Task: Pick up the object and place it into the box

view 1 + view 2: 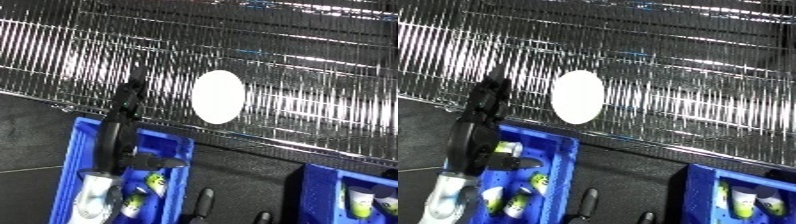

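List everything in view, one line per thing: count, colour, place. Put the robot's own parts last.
wire shelf: one, silver metal grid, across the upper part of the view.
white disc: one, white, oval in outline, on the wire shelf near the middle.
left bin: one, blue, lower left, below the shelf edge.
right bin: one, blue, lower right corner, partly cut off.
small items: several, white and yellow-green, inside both bins; the exact count cannot be told.
floor: dark grey, beneath the bins.
left hand: one, black, reaching up over the left bin toward the shelf; fingers unclear.
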